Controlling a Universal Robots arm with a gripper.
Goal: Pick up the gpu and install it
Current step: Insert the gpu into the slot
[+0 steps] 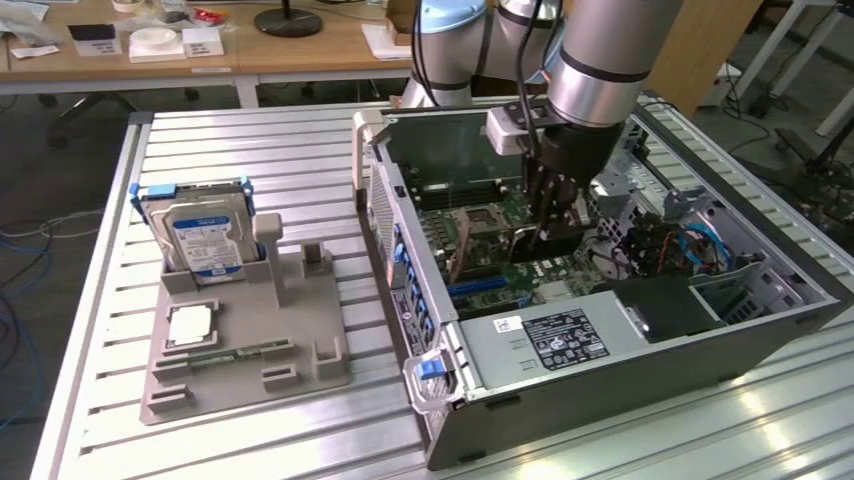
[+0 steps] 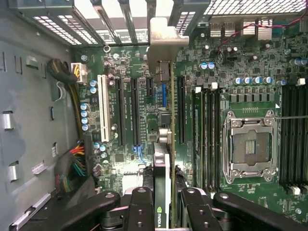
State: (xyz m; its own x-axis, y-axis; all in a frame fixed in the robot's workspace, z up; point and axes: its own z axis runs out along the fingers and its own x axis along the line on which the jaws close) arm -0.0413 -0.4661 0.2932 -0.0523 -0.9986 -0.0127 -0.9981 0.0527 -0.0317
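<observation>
Surface: a slotted metal tabletop (image 1: 267,150) carries a grey tray (image 1: 240,350) towards the exterior view's left and an open case (image 1: 667,350) towards its right. A hard drive (image 1: 203,240) stands upright in the tray.

Room: wooden desks (image 1: 200,50) with small items line the back. Cables lie on the floor (image 1: 40,250) at the exterior view's left.

Task item: the gpu (image 1: 547,248) is inside the case, held upright over the motherboard (image 2: 240,72). In the wrist view the gpu (image 2: 160,168) shows edge-on, running between the long black slots and beside the socket (image 2: 250,144). Its bracket (image 2: 163,41) lies at the slotted rear wall of the case.

Hand: the hand (image 1: 551,222) reaches down into the case. Its fingers (image 2: 141,207) are partly closed and clamp the gpu from both sides, with the hand (image 2: 166,204) towards the card's end away from the bracket.

Hidden or unclear: the arm is cut off at the upper edge of the exterior view. The hand covers the near end of the gpu in the wrist view. The card's lower edge cannot be seen, so whether it sits in a slot cannot be told. The small parts lying flat in the tray are hard to make out.
</observation>
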